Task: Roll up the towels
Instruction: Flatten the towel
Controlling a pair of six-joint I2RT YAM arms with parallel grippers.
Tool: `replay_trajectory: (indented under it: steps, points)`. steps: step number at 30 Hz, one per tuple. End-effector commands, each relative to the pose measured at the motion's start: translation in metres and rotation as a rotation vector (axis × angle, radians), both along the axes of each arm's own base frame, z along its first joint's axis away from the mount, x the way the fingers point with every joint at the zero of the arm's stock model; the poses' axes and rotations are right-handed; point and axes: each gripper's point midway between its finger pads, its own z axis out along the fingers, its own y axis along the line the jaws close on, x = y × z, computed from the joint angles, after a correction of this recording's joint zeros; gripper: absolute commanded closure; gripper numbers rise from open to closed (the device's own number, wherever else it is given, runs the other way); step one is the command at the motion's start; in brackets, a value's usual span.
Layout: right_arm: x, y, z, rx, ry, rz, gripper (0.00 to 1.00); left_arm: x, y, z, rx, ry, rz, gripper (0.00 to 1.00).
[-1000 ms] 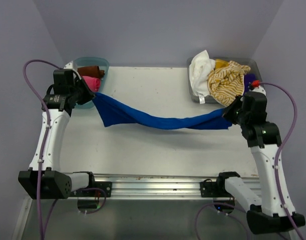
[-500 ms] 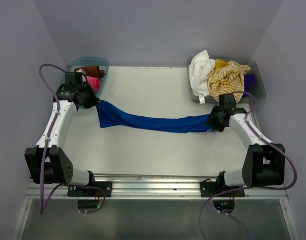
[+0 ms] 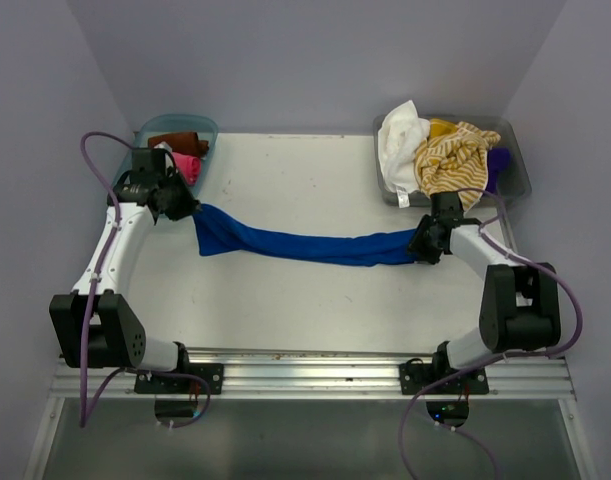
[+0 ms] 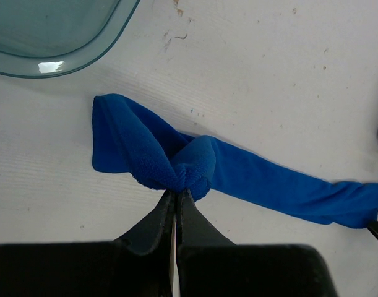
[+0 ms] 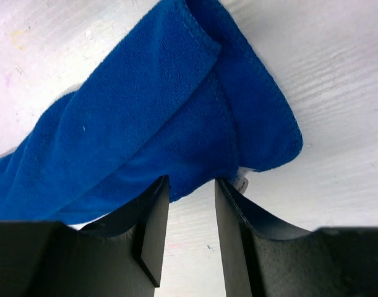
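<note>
A royal blue towel (image 3: 305, 245) lies twisted into a long band across the table, running left to right. My left gripper (image 3: 185, 208) is shut on its bunched left end; the left wrist view shows the fingertips (image 4: 176, 193) pinching a fold of the blue towel (image 4: 250, 179). My right gripper (image 3: 420, 248) is at the band's right end. In the right wrist view it (image 5: 192, 180) stands open, with the hem of the blue towel (image 5: 145, 124) resting at the fingertips and bare table between the jaws.
A grey tray (image 3: 520, 175) at the back right holds white (image 3: 400, 135), yellow-striped (image 3: 453, 160) and purple (image 3: 498, 160) towels in a heap. A teal bin (image 3: 207, 125) at the back left holds brown (image 3: 180, 141) and pink (image 3: 190, 163) rolled towels, close to my left gripper.
Both arms came down and the blue towel, earlier hanging taut between them, now lies on the table. The right gripper has opened and let go of its end.
</note>
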Motion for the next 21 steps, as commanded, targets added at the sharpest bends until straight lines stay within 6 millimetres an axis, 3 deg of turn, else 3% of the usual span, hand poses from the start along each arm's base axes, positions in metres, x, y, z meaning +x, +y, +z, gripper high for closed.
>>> replay_trajectory:
  steps: [1,7,11,12,15,21]
  points:
    - [0.017,0.001,0.001,0.020,-0.041,-0.024,0.61,0.007,0.001,0.012,0.000,-0.065,-0.009,1.00]
    - [0.018,0.001,-0.007,0.014,-0.009,-0.023,0.65,0.006,0.002,0.014,0.000,-0.068,-0.010,1.00]
    - [0.013,-0.004,-0.005,-0.004,-0.021,-0.039,0.92,0.007,0.002,0.015,0.000,-0.073,-0.010,1.00]
    - [0.013,-0.005,0.000,-0.009,-0.031,-0.041,0.98,0.007,0.002,0.015,0.000,-0.073,-0.010,1.00]
    - [0.012,-0.009,0.011,-0.022,-0.060,-0.057,1.00,0.006,0.002,0.018,0.003,-0.079,-0.008,1.00]
    - [0.020,-0.017,0.070,-0.050,-0.200,-0.086,1.00,0.009,0.006,0.024,0.018,-0.089,0.007,1.00]
